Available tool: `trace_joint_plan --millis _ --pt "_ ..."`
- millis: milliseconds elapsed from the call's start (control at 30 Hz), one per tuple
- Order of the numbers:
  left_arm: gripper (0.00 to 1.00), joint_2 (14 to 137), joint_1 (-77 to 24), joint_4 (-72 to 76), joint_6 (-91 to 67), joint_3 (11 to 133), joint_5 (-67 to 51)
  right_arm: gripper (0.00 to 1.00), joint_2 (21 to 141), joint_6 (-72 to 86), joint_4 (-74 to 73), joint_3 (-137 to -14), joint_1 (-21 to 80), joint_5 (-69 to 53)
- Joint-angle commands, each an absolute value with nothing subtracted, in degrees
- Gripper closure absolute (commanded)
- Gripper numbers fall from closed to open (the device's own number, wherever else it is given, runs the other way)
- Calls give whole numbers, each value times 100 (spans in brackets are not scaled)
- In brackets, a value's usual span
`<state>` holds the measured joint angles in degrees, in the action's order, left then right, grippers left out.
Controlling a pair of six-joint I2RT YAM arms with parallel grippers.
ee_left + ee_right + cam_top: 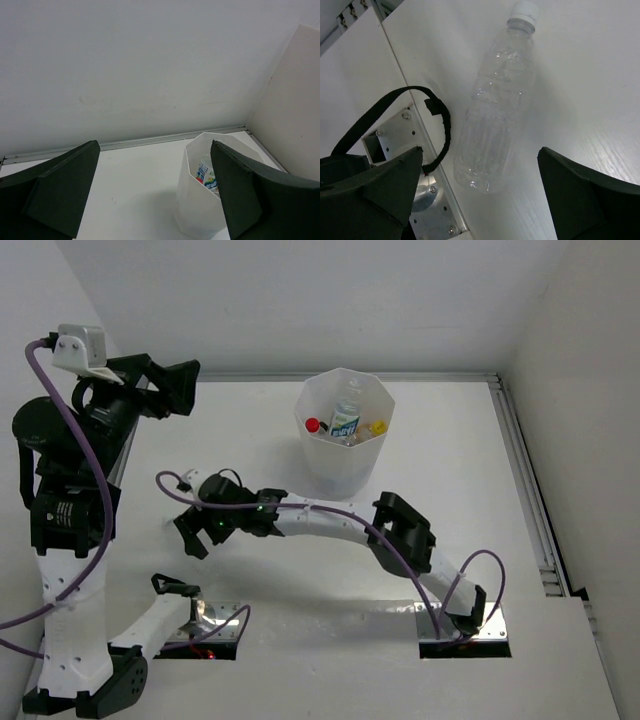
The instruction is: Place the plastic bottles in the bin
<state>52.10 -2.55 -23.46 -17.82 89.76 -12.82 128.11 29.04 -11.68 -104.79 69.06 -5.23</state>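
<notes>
Clear white-capped bottle [495, 120] lies flat beneath the released right pincer [196, 533]; left pincer [183, 387] also released

Top view: bottles [345, 420] in the bin [345, 472] show caps, one label and parts of their clear bodies. Their bodies are partly hidden below the rim, so the count is unclear. Label print is too small to read.

Left wrist view: the bin's right side is hidden behind a left end effector finger [250, 200] and its base is cut off by the bottom edge. Only part of one labelled bottle [205, 175] shows.

Right wrist view: both right end effector fingers [590, 195] are cut off by the frame. The black strap [442, 125] runs behind the left-side finger at its lower end.

The plain bottle [495, 125], clear on white tabletop, cannot be made out in the top view.
</notes>
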Motion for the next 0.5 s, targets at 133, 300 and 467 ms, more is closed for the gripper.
trace_joint_plan --millis 133,300,467 --pt "0 5133 -150 -2153 -1802 9088 -1318 4 13358 2444 -783 -10784 7163 -80" --pt "0 5186 -97 -2153 -1916 9141 -1424 4 13710 1838 -650 -10828 7251 158" --pt "0 5186 -44 -2153 -1916 9141 -1477 11 13650 1538 -721 -10442 7111 492"
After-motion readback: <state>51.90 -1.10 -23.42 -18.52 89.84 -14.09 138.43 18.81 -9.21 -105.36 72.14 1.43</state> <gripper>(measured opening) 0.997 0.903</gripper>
